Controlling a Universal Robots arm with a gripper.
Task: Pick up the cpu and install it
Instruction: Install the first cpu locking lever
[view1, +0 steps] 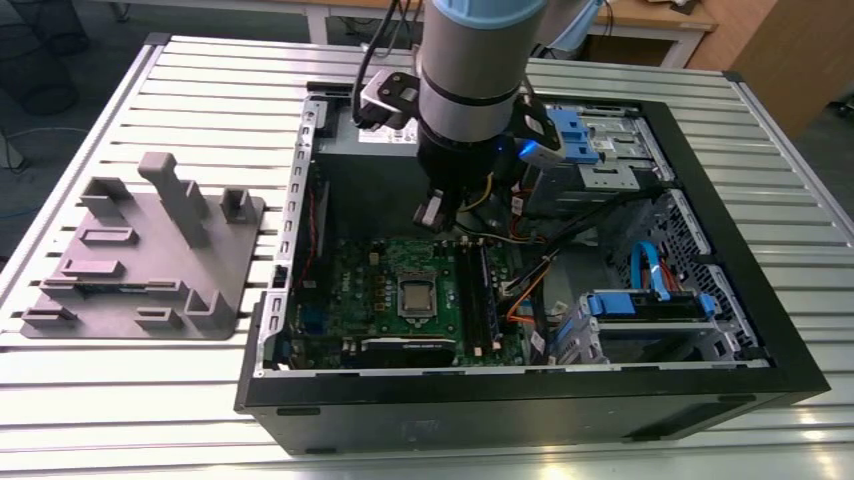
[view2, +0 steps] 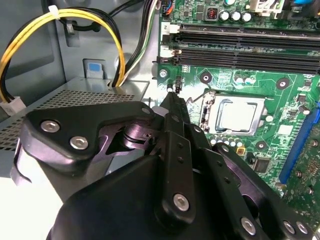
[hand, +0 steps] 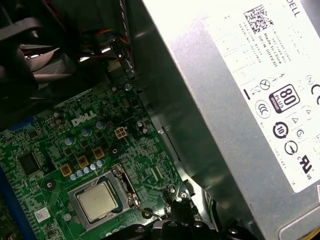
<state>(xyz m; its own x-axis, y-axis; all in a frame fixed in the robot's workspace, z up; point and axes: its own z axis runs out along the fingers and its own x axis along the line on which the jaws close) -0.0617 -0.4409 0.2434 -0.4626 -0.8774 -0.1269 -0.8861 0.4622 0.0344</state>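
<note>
The cpu (view1: 418, 295) is a pale silver square lying flat in the socket in the middle of the green motherboard (view1: 354, 275), inside the open computer case. Both wrist views show it: cpu (view2: 236, 116), cpu (hand: 97, 201), with the metal socket frame around it. My gripper (view1: 447, 222) hangs above the board's far edge, beside the power supply, apart from the cpu and a little higher. Its black fingers come together at one narrow tip (view2: 171, 97), shut with nothing held. In the first wrist view that gripper tip (hand: 177, 206) sits close to the socket's corner.
A grey plastic tray with upright posts (view1: 147, 250) lies on the slatted table at the exterior view's left. The power supply (hand: 240, 90) walls one side of the board. Yellow cables (view2: 60, 20), memory slots (view2: 240, 50) and blue-tabbed drive cages (view1: 641, 300) crowd the case.
</note>
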